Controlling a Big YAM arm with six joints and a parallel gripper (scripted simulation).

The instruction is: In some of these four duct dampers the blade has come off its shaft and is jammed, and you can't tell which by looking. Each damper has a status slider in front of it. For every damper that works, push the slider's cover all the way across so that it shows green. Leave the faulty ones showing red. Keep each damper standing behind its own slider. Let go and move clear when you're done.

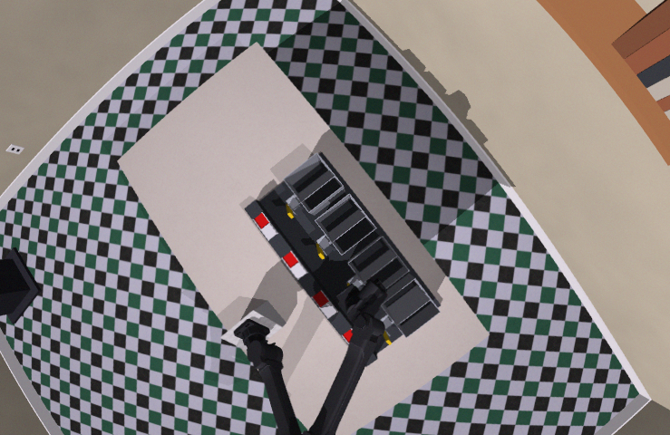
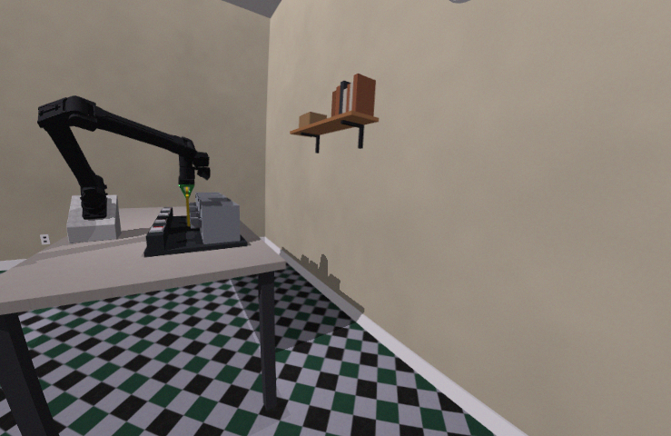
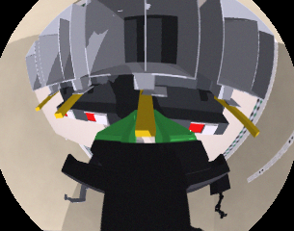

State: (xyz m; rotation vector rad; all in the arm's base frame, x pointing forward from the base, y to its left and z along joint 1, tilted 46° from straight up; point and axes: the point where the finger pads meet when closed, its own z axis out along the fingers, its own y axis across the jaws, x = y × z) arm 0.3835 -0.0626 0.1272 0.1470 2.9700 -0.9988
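Note:
Four grey duct dampers stand in a row: the first [image 1: 305, 180], second [image 1: 336, 217], third [image 1: 371, 256] and fourth [image 1: 404, 300] from the top in the top view. Each stands behind its own slider. The first slider [image 1: 261, 220], second slider [image 1: 290, 259], third slider [image 1: 320, 298] and fourth slider [image 1: 347, 335] each show red; the arm partly covers the fourth. My gripper [image 2: 186, 193] [image 3: 146, 114] points down, its green fingers shut on the third damper's upright yellow lever [image 2: 188, 212] [image 3: 146, 102]. The other yellow levers stand free. Blade positions inside are unclear.
The dampers and sliders share a black base [image 2: 192, 248] on the table [image 1: 207, 128] [image 2: 217, 264]. Neighbouring yellow levers [image 3: 69, 105] [image 3: 240, 118] stand on both sides of my gripper. A wall shelf [image 2: 333, 123] with books is beyond the table.

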